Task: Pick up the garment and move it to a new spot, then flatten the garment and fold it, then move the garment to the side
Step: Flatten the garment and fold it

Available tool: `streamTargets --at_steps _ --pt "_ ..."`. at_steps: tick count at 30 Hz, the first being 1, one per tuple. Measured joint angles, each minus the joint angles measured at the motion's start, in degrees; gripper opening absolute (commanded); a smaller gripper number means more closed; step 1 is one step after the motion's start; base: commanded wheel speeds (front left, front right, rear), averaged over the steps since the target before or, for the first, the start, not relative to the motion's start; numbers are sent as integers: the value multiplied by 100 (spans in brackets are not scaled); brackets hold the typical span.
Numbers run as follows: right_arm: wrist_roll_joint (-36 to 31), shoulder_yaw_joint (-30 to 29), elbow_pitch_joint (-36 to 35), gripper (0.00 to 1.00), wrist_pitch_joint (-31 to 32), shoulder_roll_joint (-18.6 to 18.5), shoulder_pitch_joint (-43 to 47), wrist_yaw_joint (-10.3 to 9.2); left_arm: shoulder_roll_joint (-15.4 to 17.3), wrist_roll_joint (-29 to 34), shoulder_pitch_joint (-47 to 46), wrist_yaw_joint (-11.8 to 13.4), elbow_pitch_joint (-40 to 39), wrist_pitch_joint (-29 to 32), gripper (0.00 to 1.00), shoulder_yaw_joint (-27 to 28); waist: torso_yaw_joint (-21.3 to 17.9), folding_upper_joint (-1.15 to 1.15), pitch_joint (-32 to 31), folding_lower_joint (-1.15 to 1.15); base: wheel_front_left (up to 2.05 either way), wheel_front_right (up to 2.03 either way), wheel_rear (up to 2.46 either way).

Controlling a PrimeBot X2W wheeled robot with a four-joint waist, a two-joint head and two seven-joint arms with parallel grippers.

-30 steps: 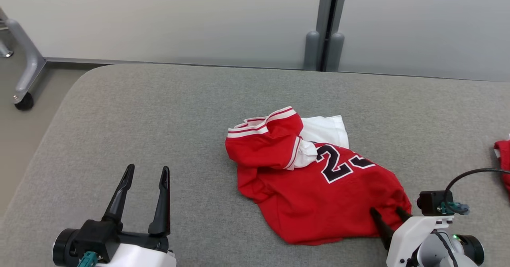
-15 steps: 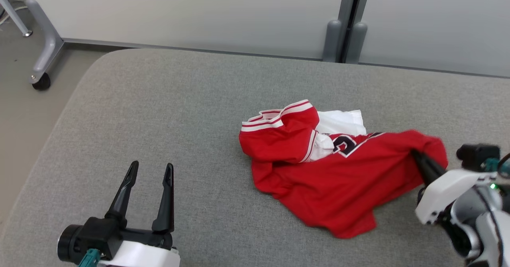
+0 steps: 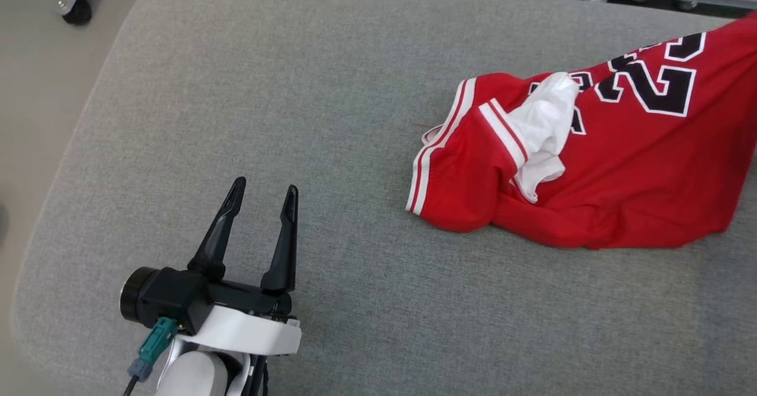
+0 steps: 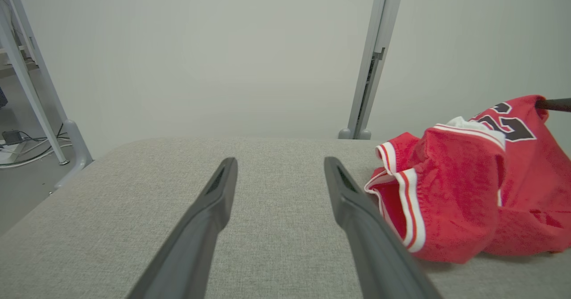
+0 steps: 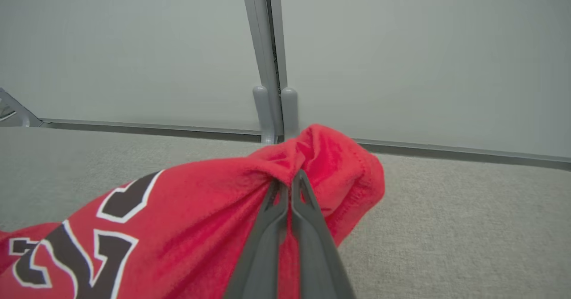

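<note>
— Pinching a bunched fold of the red garment [image 5: 200,209], the right gripper [image 5: 290,179] shows its fingers pressed together. Will that hold?

— Likely. The cloth looks light, soft and limp, though a hem would give a surer grip. It drapes over the right of the grey padded surface [image 3: 266,77]. The left gripper [image 3: 264,185] hovers spread at near left, with a pale wall [image 4: 223,44] beyond.

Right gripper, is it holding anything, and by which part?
The right gripper pinches the red jersey by a bunched fold at its edge; the left gripper holds nothing.
</note>
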Motion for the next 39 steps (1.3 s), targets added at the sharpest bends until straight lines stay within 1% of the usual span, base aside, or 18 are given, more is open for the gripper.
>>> streamTargets --at_steps 1,2,3,6,9,12,15,19,25,28,33,36,39 --pt "0 33 201 15 -20 12 -120 0 -12 10 -24 -13 23 -1 100 8 41 0 71 0 0 0 0" --pt "0 55 393 43 -63 21 -226 0 -25 32 -45 -32 58 0 100 14 80 0 129 0 0 0 0" --pt "-7 66 627 100 -115 32 -322 0 -42 47 -71 -53 96 0 100 15 117 0 172 0 0 0 0" --pt "-34 169 1171 100 -374 135 -459 0 -73 108 -150 -107 177 0 100 34 154 0 164 0 0 0 0" --pt "27 356 1421 100 -727 296 -460 -1 -89 177 -153 -149 234 0 100 94 100 0 26 0 0 0 0" --pt "167 543 1467 100 -1146 434 -360 -1 -63 235 -136 -199 308 -1 100 148 -23 0 -187 0 0 0 0" --pt "314 775 1359 100 -1549 573 -83 -1 30 260 -94 -209 360 0 100 227 -186 0 -423 0 0 0 0" --pt "472 1020 979 100 -2165 701 341 -1 132 274 1 -221 375 -1 100 337 -471 0 -743 0 0 0 0" --pt "593 1123 183 100 -2891 790 1251 -1 231 246 248 -96 290 0 100 508 -950 0 -1158 0 0 0 0" --pt "599 1063 -347 100 -3058 869 1774 -1 268 229 362 -54 247 0 100 568 -1172 0 -1312 0 0 0 0" --pt "419 814 -1244 100 -3190 1017 2724 -1 242 156 537 -9 210 0 100 582 -1449 0 -1484 0 0 0 0" --pt "322 555 -1536 100 -3198 1172 3230 -1 224 132 622 14 203 0 100 581 -1538 0 -1532 0 0 0 0" --pt "233 442 -1705 100 -3207 1327 3492 -1 234 104 654 22 191 0 100 567 -1610 0 -1537 0 0 0 0"
